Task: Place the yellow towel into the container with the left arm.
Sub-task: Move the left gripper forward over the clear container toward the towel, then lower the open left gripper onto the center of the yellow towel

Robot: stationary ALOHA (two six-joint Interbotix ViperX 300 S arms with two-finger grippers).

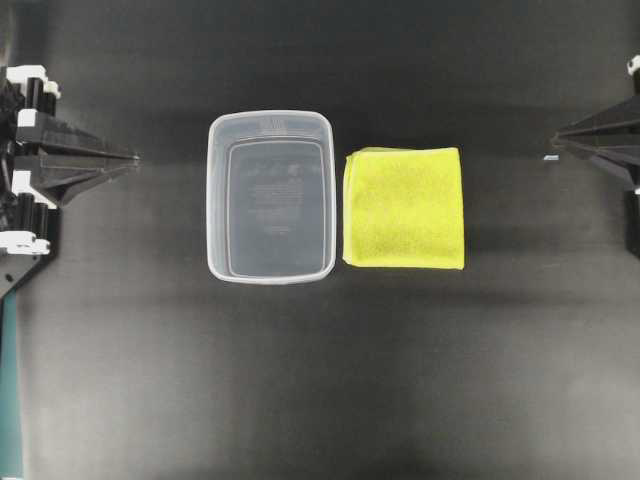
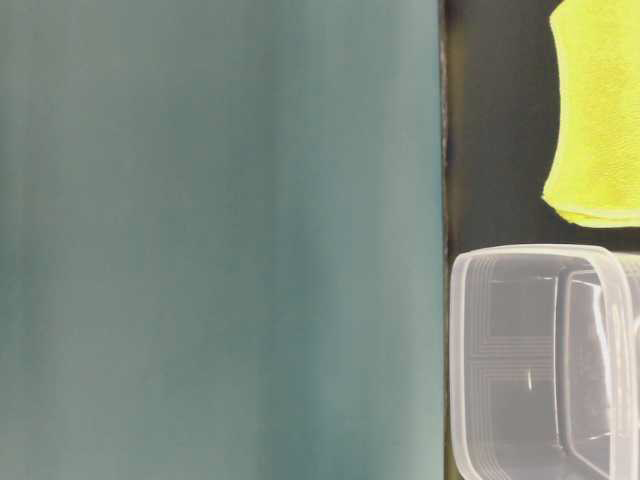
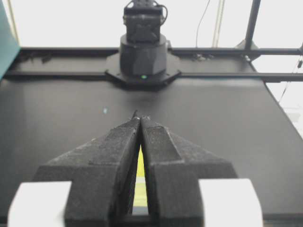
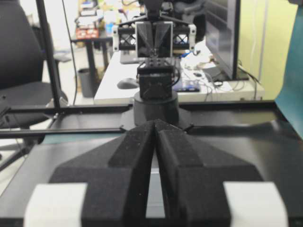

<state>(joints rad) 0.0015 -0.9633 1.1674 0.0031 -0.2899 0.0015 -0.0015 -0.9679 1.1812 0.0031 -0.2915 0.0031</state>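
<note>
A: Since nothing on the table has been touched yet, we are at the very start. The yellow towel lies folded flat just beside the container, on the side away from the left gripper, and the two look nearly touching.

B: And our pincers? We see the left gripper's fingers pressed tip to tip, holding nothing, parked well apart from the container. The right gripper sits beyond the towel, its fingers likewise drawn together and empty.

A: So the step in hand is the reach. We judge the left arm must cross over the container, since the tub stands between it and the cloth.

B: Then we need the jaws spread wide before descending, to pinch the towel's top layers and lift it clear of the rim.

A: The container stands empty, ready to receive it.
</note>
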